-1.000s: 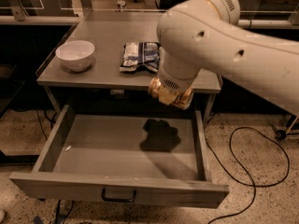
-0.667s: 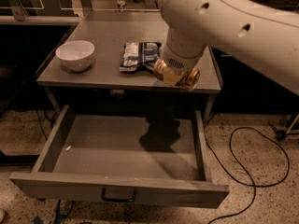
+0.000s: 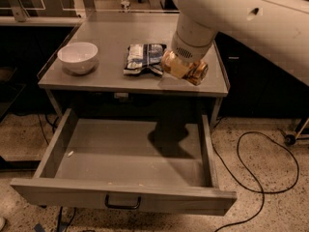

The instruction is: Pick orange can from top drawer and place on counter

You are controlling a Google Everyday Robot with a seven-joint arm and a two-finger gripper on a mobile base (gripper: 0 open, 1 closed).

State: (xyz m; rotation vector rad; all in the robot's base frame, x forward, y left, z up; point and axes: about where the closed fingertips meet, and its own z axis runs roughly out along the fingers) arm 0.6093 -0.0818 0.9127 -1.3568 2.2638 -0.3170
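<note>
The orange can hangs at the end of my white arm, just over the counter's front right part, to the right of the snack bag. My gripper is shut on it, mostly hidden under the arm's wrist. The top drawer stands pulled wide open below the counter, with only a small white fleck on its floor. Its dark bar handle faces me. The arm's shadow falls on the drawer floor.
A white bowl sits on the counter's left. A blue-and-white foil snack bag lies mid-counter, right beside the can. A black cable loops on the speckled floor at right. Dark cabinets flank the counter.
My arm has risen and moved back from above the open drawer, carrying the orange can up to the counter's front right beside the snack bag.
</note>
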